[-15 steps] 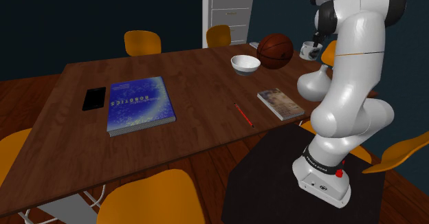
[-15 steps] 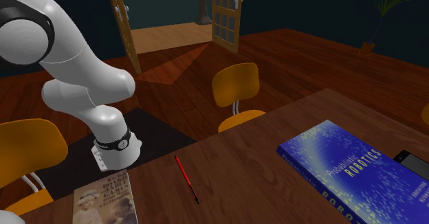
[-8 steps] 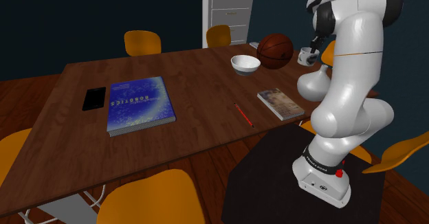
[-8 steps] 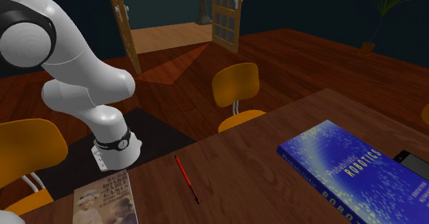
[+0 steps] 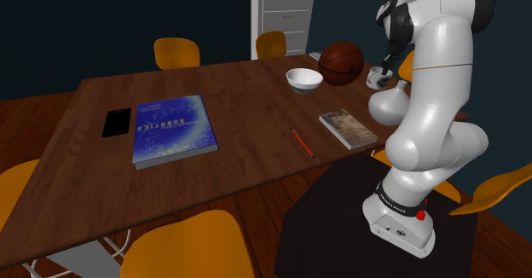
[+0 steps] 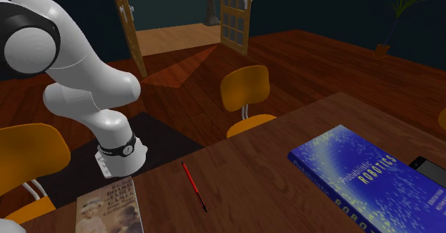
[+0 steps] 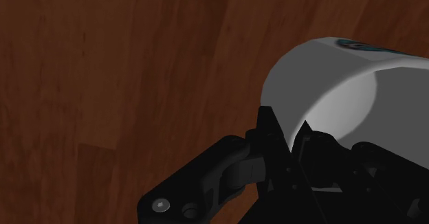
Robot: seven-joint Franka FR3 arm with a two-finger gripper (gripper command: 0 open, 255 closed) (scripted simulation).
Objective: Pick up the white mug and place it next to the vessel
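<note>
A: Wooden table [image 5: 239, 106], dim room — what could go wrong?
B: The basketball [image 5: 341, 63] lies between mug [image 5: 376, 78] and bowl [image 5: 304, 80]; I'd guess a low path would knock it rolling.
A: And the gripper [image 7: 285, 130]?
B: Clamped on the mug's wall, just beside the basketball — a thin pinch, so the mug may tilt.

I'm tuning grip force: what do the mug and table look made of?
Mug: smooth, white with a dark print and a soft sheen, perhaps glazed ceramic, though that is not certain. Table: dark brown wood, judging by its grain streaks and plank seams, with a low-gloss finish.
</note>
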